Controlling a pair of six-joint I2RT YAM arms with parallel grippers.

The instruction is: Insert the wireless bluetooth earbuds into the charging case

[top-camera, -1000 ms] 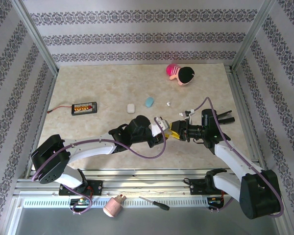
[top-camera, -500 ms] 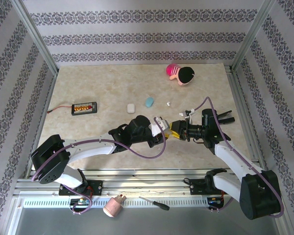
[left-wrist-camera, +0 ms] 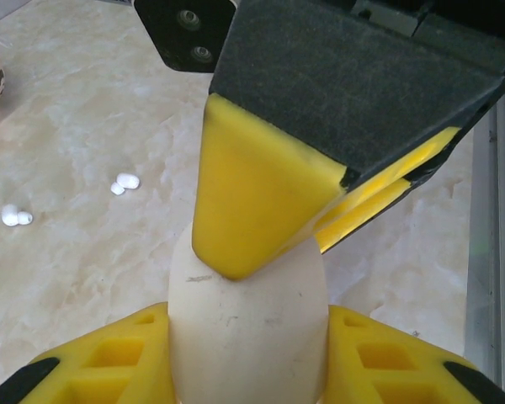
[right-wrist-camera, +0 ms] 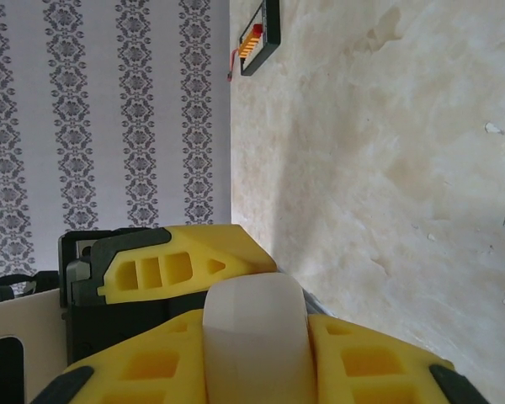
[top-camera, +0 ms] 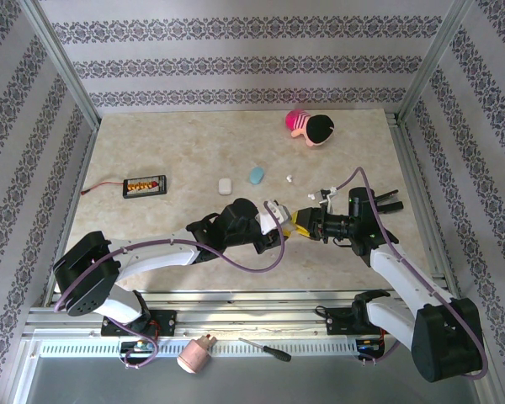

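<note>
A white pebble-shaped charging case (left-wrist-camera: pixel 251 316) hangs above the table between both arms. My left gripper (left-wrist-camera: pixel 247 358) is shut on its sides, the yellow fingers pressed against it. My right gripper (right-wrist-camera: pixel 254 345) comes from the opposite side and is closing on the same case (right-wrist-camera: pixel 252 324); one of its fingers (left-wrist-camera: pixel 252 202) lies over the case's top. In the top view the two grippers meet near the table's middle, left gripper (top-camera: pixel 275 220) and right gripper (top-camera: pixel 298 222). Tiny white earbuds (left-wrist-camera: pixel 126 182) lie loose on the marble, with more earbuds (top-camera: pixel 289 178) beyond the grippers.
A second white case (top-camera: pixel 225 185) and a light blue case (top-camera: pixel 256 175) lie on the table behind the left arm. A black board with wires (top-camera: pixel 145 185) sits at the left, a pink plush toy (top-camera: pixel 310 126) at the back. Metal rails edge the table.
The right gripper's jaws have drawn in onto the white case, and its wrist has shifted slightly right. The left arm and the case have stayed put.
</note>
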